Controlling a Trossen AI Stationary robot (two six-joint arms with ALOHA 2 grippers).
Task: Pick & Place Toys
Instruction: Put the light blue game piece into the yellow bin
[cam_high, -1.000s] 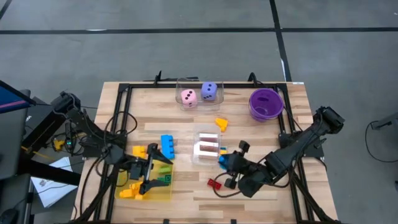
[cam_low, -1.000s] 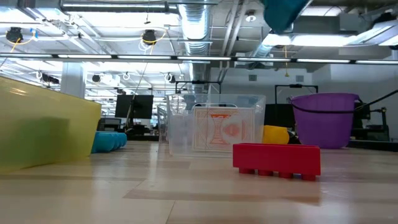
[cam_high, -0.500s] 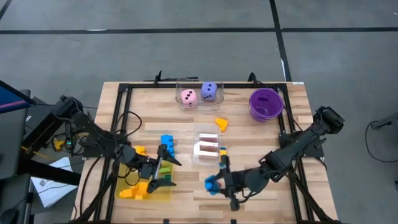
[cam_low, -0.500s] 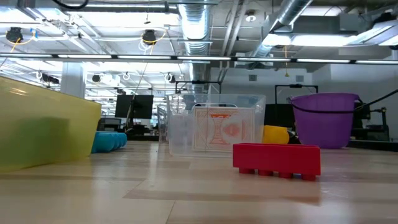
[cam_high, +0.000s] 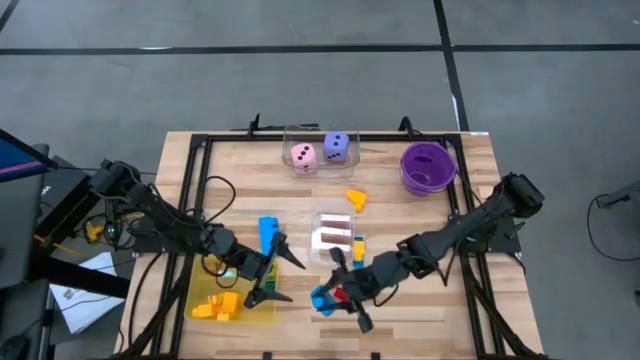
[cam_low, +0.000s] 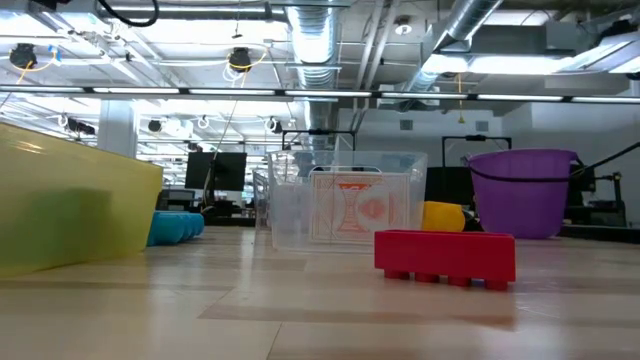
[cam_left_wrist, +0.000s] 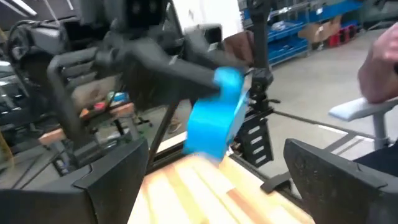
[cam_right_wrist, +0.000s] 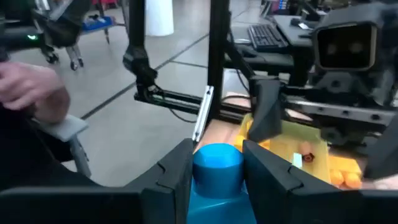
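High view is showing the right gripper (cam_high: 330, 297) clenching a blue brick (cam_high: 322, 299) at about six o'clock high above the table (cam_high: 420, 225) and a red brick (cam_high: 341, 293). From the right wrist camera that blue brick (cam_right_wrist: 216, 169) is sitting squeezed between the two dark fingers (cam_right_wrist: 169, 177). At eight o'clock the left gripper (cam_high: 279, 277) is hanging with jaws spread wide and empty by the yellow tray (cam_high: 262, 313), which is holding yellow pieces (cam_high: 217, 305). Another blue brick (cam_high: 267, 232) is lying at nine o'clock. Pink die (cam_high: 303, 156) and purple die (cam_high: 337, 147) are sitting at twelve, the bowl (cam_high: 427, 166) at two, a yellow shape (cam_high: 356, 199) nearer centre, the cards' box (cam_high: 334, 238) in the middle
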